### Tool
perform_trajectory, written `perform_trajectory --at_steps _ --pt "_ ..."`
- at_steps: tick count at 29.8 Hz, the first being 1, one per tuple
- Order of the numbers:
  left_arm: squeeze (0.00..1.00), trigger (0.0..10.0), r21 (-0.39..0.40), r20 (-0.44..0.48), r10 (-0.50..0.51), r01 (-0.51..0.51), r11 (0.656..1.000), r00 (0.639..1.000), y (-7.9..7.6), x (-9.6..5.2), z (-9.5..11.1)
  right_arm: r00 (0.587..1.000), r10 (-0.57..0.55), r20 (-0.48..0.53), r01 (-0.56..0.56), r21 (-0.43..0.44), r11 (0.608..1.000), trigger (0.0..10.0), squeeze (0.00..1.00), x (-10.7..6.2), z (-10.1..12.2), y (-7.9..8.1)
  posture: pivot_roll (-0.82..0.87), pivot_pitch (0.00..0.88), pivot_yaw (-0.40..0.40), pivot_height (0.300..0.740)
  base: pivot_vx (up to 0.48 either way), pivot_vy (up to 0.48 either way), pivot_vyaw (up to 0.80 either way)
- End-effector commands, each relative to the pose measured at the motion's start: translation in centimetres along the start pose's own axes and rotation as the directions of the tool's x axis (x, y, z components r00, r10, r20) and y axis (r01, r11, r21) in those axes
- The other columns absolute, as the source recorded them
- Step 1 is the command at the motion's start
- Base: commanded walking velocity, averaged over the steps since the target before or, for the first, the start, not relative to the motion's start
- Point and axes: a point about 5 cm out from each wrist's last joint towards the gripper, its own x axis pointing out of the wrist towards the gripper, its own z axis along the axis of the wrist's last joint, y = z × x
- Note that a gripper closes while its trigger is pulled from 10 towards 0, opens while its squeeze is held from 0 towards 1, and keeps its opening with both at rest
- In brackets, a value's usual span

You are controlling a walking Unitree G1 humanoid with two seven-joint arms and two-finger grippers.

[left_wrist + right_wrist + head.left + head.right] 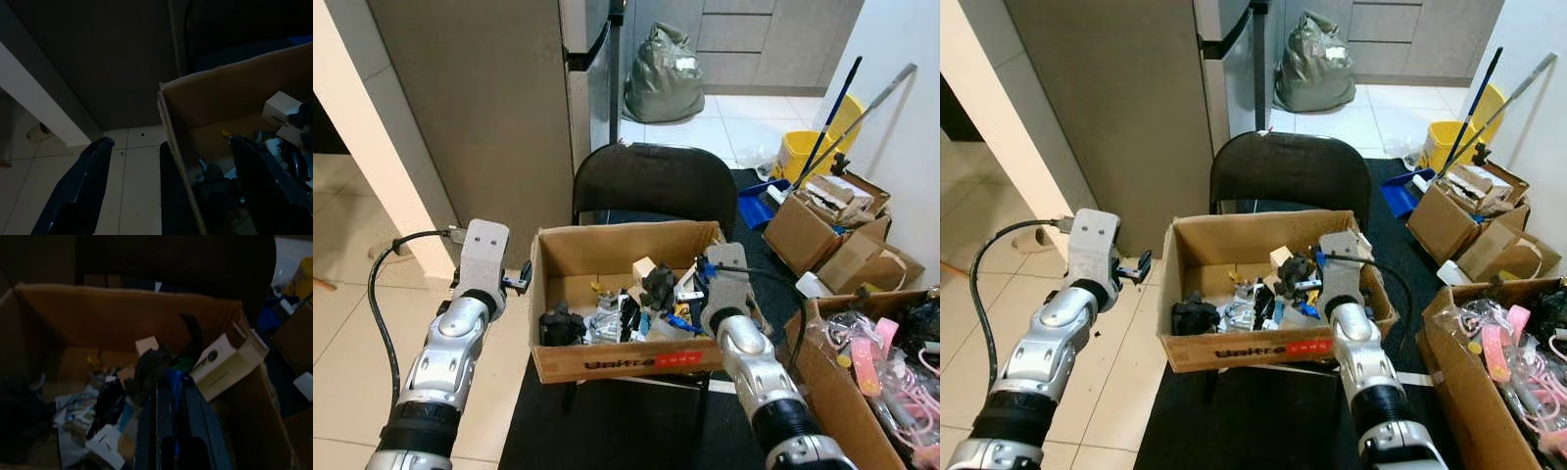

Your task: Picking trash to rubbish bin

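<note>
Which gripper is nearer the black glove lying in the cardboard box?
Right. The right gripper is inside the cardboard box, its fingers against the black glove. The left gripper hangs outside the box's left wall, above the floor tiles.

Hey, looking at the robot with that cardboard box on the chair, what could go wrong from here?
1. The cardboard box overhangs the black chair; pushing down with the right gripper could tip it off.
2. The left gripper is open outside the box's left wall; moving it right might push the whole box sideways.
3. The trash is a tangled pile, so pulling one piece, like the white carton, may spill others.
</note>
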Motion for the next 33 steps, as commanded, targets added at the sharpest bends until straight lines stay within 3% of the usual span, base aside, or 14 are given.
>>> perform_trajectory --at_steps 1,17,22,28,33 --pt "0.00 10.0 0.004 -0.020 -0.004 0.004 1.000 1.000 -0.2 -0.1 -0.5 1.000 0.002 0.010 -0.002 0.005 1.000 10.0 0.00 0.0 0.0 0.2 0.04 0.110 0.033 0.740 0.000 0.000 0.00" --pt "0.00 10.0 -0.006 -0.003 -0.035 0.035 0.999 0.999 -0.9 -0.3 -0.1 0.999 0.049 0.023 -0.051 0.050 0.997 10.0 0.00 0.4 0.6 1.6 0.03 0.158 0.026 0.740 0.000 0.000 0.00" --pt "0.00 10.0 0.063 0.019 -0.141 0.139 0.988 0.990 -1.9 -0.9 0.1 0.995 0.102 0.020 -0.103 0.038 0.994 10.0 0.00 1.3 1.1 3.1 0.05 0.199 -0.010 0.740 0.000 0.000 0.00" --pt "0.00 10.0 0.096 0.018 -0.196 0.194 0.976 0.980 -1.9 -1.7 0.0 0.985 0.167 0.030 -0.168 0.034 0.985 10.0 0.00 2.1 2.1 4.8 0.07 0.212 -0.029 0.740 0.000 0.000 0.00" --pt "0.00 10.0 0.098 0.040 -0.348 0.343 0.934 0.937 -2.6 -2.7 0.3 0.972 0.227 0.057 -0.230 0.041 0.972 10.0 0.00 2.7 3.7 6.4 0.08 0.217 -0.035 0.740 0.000 0.000 0.00"
